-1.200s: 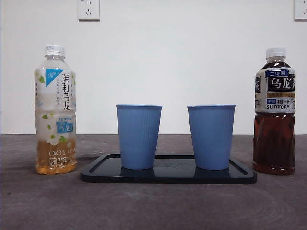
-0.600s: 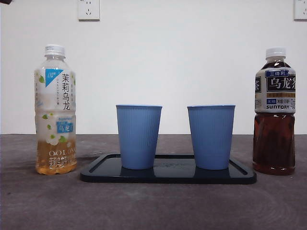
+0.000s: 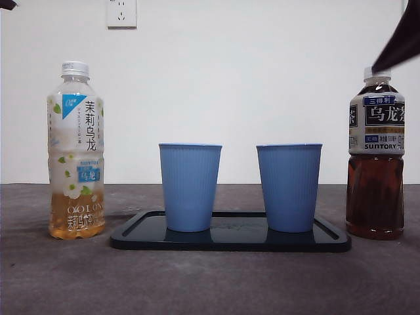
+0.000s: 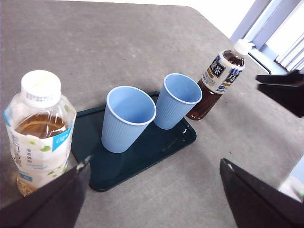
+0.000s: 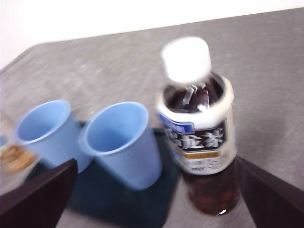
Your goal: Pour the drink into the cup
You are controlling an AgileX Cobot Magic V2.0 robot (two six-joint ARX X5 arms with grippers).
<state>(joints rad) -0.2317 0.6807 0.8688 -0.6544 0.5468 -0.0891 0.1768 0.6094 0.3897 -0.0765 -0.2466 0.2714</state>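
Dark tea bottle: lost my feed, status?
Right gripper open above dark tea bottle, cap on. Left gripper open, by light bottle. Cups unblocked.

The dark tea bottle, just below the gripper tip in the front view, reads "SUNTORY" under large Chinese characters 乌龙茶, while the pale tea bottle, well away from that tip, reads "OOLONG".
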